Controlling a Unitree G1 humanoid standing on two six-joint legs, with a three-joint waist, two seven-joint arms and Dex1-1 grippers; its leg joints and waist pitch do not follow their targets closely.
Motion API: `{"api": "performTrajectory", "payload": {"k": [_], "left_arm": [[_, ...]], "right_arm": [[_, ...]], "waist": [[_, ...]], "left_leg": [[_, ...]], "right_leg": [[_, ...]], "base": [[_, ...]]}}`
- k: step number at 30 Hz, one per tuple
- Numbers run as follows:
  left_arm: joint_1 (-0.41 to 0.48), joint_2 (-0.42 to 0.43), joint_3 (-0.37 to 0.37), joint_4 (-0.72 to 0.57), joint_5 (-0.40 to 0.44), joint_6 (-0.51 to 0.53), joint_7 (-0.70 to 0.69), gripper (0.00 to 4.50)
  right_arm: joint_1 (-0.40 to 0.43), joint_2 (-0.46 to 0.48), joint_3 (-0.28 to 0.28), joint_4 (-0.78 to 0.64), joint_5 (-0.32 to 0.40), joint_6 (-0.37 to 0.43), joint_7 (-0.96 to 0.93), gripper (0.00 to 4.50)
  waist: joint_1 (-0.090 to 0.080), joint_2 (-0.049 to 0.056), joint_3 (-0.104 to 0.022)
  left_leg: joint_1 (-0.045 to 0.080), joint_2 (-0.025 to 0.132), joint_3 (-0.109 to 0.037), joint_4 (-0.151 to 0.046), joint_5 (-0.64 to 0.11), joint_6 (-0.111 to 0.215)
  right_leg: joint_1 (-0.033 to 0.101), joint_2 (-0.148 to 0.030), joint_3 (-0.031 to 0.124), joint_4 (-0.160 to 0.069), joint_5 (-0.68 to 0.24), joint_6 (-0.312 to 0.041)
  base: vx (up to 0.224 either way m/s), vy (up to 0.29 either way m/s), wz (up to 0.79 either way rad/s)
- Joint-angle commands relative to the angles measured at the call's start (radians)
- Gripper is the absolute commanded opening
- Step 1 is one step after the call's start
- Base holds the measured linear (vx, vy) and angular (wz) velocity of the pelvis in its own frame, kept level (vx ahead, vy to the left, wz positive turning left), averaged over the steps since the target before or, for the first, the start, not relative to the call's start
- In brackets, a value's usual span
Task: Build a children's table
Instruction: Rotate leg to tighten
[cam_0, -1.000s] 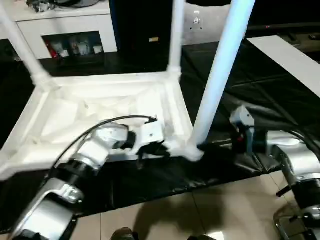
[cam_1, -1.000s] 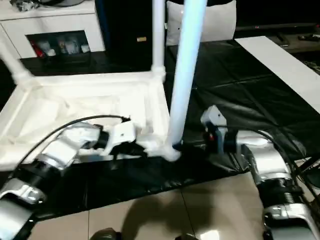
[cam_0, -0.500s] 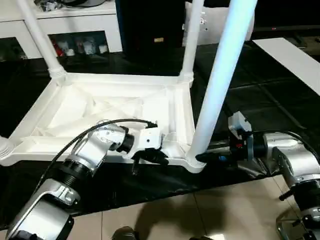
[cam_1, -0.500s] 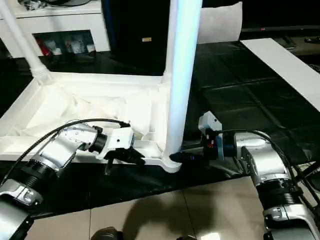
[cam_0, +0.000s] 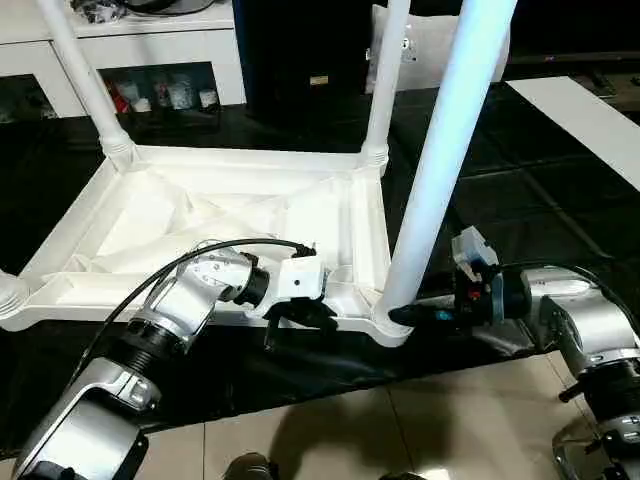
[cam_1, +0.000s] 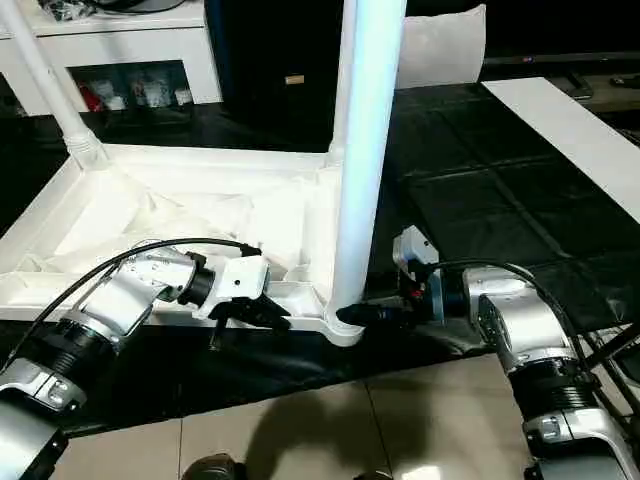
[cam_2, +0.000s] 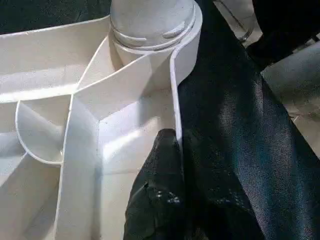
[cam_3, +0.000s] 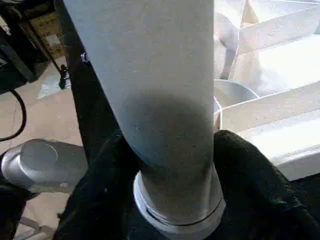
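While the children's table (cam_0: 230, 215) lies upside down on the black mat (cam_0: 520, 190), the right gripper (cam_3: 167, 165) clasps the base of the near-right leg (cam_0: 440, 160) at its corner socket (cam_0: 385, 325). At 9 o'clock from this socket, the left gripper (cam_2: 172, 150) pinches the tabletop's near rim (cam_0: 150, 305). Three legs stand upright. Judged step: seating this leg. Next: press it fully home while bracing the top.

no text legible, no readable labels
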Motion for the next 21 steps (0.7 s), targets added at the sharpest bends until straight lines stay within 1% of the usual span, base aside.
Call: {"api": "performTrajectory", "payload": {"k": [1, 2, 3, 6, 8, 9, 10, 11, 12, 13, 14, 15, 16, 17, 18, 19, 20, 21], "left_arm": [[0.015, -0.011, -0.054, -0.01, 0.018, -0.019, -0.041, 0.0], [0.015, -0.012, -0.054, -0.009, 0.018, -0.019, -0.041, 0.0], [0.016, -0.014, -0.053, -0.01, 0.016, -0.016, -0.04, 0.0], [0.018, -0.021, -0.047, -0.018, 0.008, 0.002, -0.034, 0.0], [0.018, -0.027, -0.039, -0.023, 0.003, 0.021, -0.022, 0.0], [0.016, -0.04, -0.029, -0.026, 0.0, 0.047, 0.002, 0.0], [0.013, -0.05, -0.023, -0.025, 0.001, 0.06, 0.022, 0.0], [0.01, -0.057, -0.02, -0.023, 0.002, 0.069, 0.034, 0.0], [0.007, -0.066, -0.017, -0.022, 0.002, 0.085, 0.045, 0.0], [0.004, -0.077, -0.013, -0.023, 0.001, 0.106, 0.061, 0.0], [0.001, -0.089, -0.007, -0.022, 0.001, 0.125, 0.079, 0.0], [-0.009, -0.118, 0.007, -0.021, -0.003, 0.174, 0.121, 0.0], [-0.012, -0.127, 0.012, -0.021, -0.005, 0.191, 0.134, 0.0], [-0.013, -0.13, 0.014, -0.021, -0.006, 0.195, 0.138, 0.0], [-0.028, -0.161, 0.038, -0.011, -0.011, 0.239, 0.197, 0.0], [-0.048, -0.202, 0.072, 0.002, -0.021, 0.299, 0.274, 0.0], [-0.06, -0.229, 0.096, 0.009, -0.026, 0.344, 0.327, 0.0], [-0.069, -0.254, 0.115, 0.012, -0.027, 0.38, 0.372, 0.0]], "right_arm": [[-0.001, 0.0, 0.005, -0.036, 0.021, 0.012, -0.002, 2.23], [0.001, 0.001, 0.007, -0.04, 0.024, 0.015, -0.002, 2.13], [0.006, 0.002, 0.008, -0.046, 0.026, 0.02, -0.001, 2.07], [0.018, 0.013, 0.002, -0.064, 0.04, 0.043, -0.015, 1.98], [0.02, 0.02, -0.002, -0.071, 0.04, 0.06, -0.039, 1.97], [0.007, 0.046, -0.014, -0.045, 0.008, 0.063, -0.127, 1.97], [-0.005, 0.065, -0.023, -0.021, -0.016, 0.062, -0.192, 1.97], [-0.013, 0.079, -0.031, -0.009, -0.028, 0.057, -0.232, 1.97], [-0.023, 0.099, -0.044, 0.001, -0.03, 0.06, -0.275, 1.96], [-0.032, 0.119, -0.056, 0.005, -0.031, 0.065, -0.318, 1.96], [-0.039, 0.136, -0.065, 0.009, -0.034, 0.069, -0.357, 1.96], [-0.062, 0.179, -0.087, 0.023, -0.042, 0.096, -0.462, 1.95], [-0.069, 0.193, -0.094, 0.026, -0.044, 0.108, -0.497, 1.95], [-0.071, 0.196, -0.095, 0.027, -0.045, 0.11, -0.506, 1.95], [-0.09, 0.231, -0.114, 0.038, -0.055, 0.132, -0.6, 1.94], [-0.108, 0.27, -0.134, 0.049, -0.064, 0.165, -0.699, 1.94], [-0.119, 0.296, -0.142, 0.057, -0.078, 0.174, -0.768, 1.94], [-0.125, 0.322, -0.147, 0.059, -0.092, 0.181, -0.826, 1.94]], "waist": [[-0.003, -0.012, -0.081], [-0.003, -0.01, -0.08], [-0.003, -0.011, -0.08], [-0.002, -0.01, -0.08], [-0.003, -0.011, -0.078], [-0.003, -0.01, -0.077], [-0.006, -0.009, -0.072], [-0.012, -0.011, -0.07], [-0.015, -0.012, -0.068], [-0.022, -0.013, -0.065], [-0.025, -0.011, -0.064], [-0.031, -0.012, -0.062], [-0.042, -0.01, -0.059], [-0.049, -0.012, -0.061], [-0.052, -0.01, -0.061], [-0.06, -0.01, -0.061], [-0.072, -0.01, -0.062], [-0.073, -0.011, -0.065]], "left_leg": [[0.005, 0.037, 0.0, -0.075, -0.126, 0.076], [0.004, 0.037, 0.0, -0.076, -0.127, 0.076], [0.004, 0.037, 0.001, -0.075, -0.127, 0.076], [0.005, 0.038, 0.0, -0.076, -0.125, 0.075], [0.005, 0.037, 0.001, -0.078, -0.138, 0.071], [0.005, 0.037, 0.001, -0.079, -0.148, 0.065], [0.004, 0.037, 0.0, -0.081, -0.159, 0.053], [0.004, 0.034, -0.001, -0.085, -0.182, 0.038], [0.005, 0.033, -0.001, -0.086, -0.198, 0.029], [0.009, 0.031, -0.001, -0.088, -0.228, 0.017], [0.008, 0.03, -0.002, -0.09, -0.234, 0.013], [0.009, 0.029, -0.003, -0.091, -0.251, 0.004], [0.013, 0.026, -0.003, -0.091, -0.261, -0.005], [0.009, 0.024, -0.006, -0.092, -0.268, -0.008], [0.008, 0.025, -0.006, -0.093, -0.27, -0.006], [0.01, 0.024, -0.006, -0.092, -0.269, -0.007], [0.01, 0.024, -0.003, -0.091, -0.257, -0.009], [0.01, 0.023, -0.004, -0.09, -0.247, -0.012]], "right_leg": [[0.063, -0.049, 0.065, -0.076, -0.186, -0.222], [0.063, -0.049, 0.065, -0.077, -0.185, -0.223], [0.063, -0.049, 0.065, -0.077, -0.184, -0.222], [0.063, -0.048, 0.066, -0.077, -0.183, -0.221], [0.062, -0.048, 0.065, -0.079, -0.199, -0.219], [0.062, -0.049, 0.065, -0.082, -0.219, -0.214], [0.061, -0.05, 0.066, -0.083, -0.244, -0.206], [0.063, -0.05, 0.065, -0.09, -0.296, -0.187], [0.062, -0.05, 0.065, -0.094, -0.329, -0.176], [0.059, -0.049, 0.068, -0.1, -0.385, -0.159], [0.061, -0.048, 0.068, -0.101, -0.404, -0.152], [0.059, -0.048, 0.067, -0.106, -0.442, -0.137], [0.054, -0.045, 0.067, -0.109, -0.47, -0.131], [0.06, -0.046, 0.064, -0.112, -0.493, -0.113], [0.058, -0.046, 0.065, -0.112, -0.492, -0.111], [0.055, -0.044, 0.065, -0.114, -0.476, -0.115], [0.053, -0.04, 0.067, -0.109, -0.442, -0.131], [0.055, -0.041, 0.066, -0.107, -0.428, -0.136]], "base": [[0.0, 0.0, 0.0], [0.0, 0.0, 0.0], [0.0, 0.0, 0.0], [0.0, 0.0, 0.0], [0.0, 0.0, 0.0], [0.0, 0.0, 0.0], [0.0, 0.0, 0.0], [0.0, 0.0, 0.0], [0.0, 0.0, 0.0], [0.0, 0.0, 0.0], [0.0, 0.0, 0.0], [0.0, 0.0, 0.0], [0.0, 0.0, 0.0], [0.0, 0.0, 0.0], [0.0, 0.0, 0.0], [0.0, 0.0, 0.0], [0.0, 0.0, 0.0], [0.0, 0.0, 0.0]]}}
